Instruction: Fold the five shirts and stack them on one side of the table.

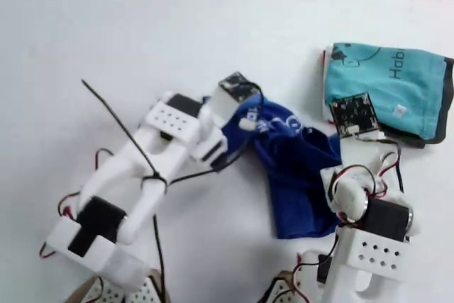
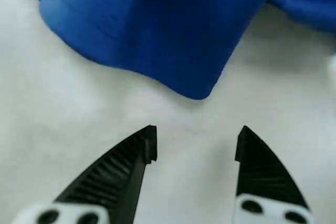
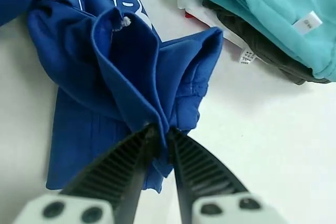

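Observation:
A blue shirt (image 1: 298,168) with white print lies crumpled in the middle of the table, between the two arms. My right gripper (image 3: 159,136) is shut on a pinched fold of the blue shirt (image 3: 126,72), lifting it into a ridge. My left gripper (image 2: 195,142) is open just above the bare table, a short way from an edge of the blue shirt (image 2: 157,24). In the high view the left arm's gripper (image 1: 237,115) sits at the shirt's left edge. A stack of folded shirts (image 1: 390,90), teal on top, rests at the right side.
The stack (image 3: 262,19) shows teal, dark and white layers close to the pinched fold. The white table (image 1: 142,40) stretches wide to the left and back. A black cable (image 1: 117,122) crosses over the left arm.

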`<state>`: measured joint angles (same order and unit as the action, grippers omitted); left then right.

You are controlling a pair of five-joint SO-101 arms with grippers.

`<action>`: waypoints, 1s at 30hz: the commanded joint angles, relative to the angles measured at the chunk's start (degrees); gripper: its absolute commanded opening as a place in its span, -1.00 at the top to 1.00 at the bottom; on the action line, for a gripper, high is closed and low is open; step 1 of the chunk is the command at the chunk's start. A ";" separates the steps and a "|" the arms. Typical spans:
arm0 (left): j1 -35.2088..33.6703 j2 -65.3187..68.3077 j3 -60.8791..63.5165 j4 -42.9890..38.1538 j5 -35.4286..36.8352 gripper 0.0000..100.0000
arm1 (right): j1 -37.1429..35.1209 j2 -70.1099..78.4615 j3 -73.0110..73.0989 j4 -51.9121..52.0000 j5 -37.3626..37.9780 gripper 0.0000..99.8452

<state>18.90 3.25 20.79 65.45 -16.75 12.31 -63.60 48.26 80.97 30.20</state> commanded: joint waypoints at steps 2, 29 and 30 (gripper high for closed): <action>2.64 -0.18 -2.42 -2.90 -0.35 0.49 | 0.66 -1.63 -0.35 1.01 -0.26 0.96; -5.10 12.57 -31.43 5.89 6.15 0.95 | 6.55 -1.45 -0.26 -1.10 -0.26 0.96; -5.71 12.57 -34.68 8.97 6.15 0.95 | 6.55 -1.45 -0.26 -1.98 -0.26 0.96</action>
<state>15.38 16.26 -4.09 67.03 -11.21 18.02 -63.60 48.26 81.23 30.20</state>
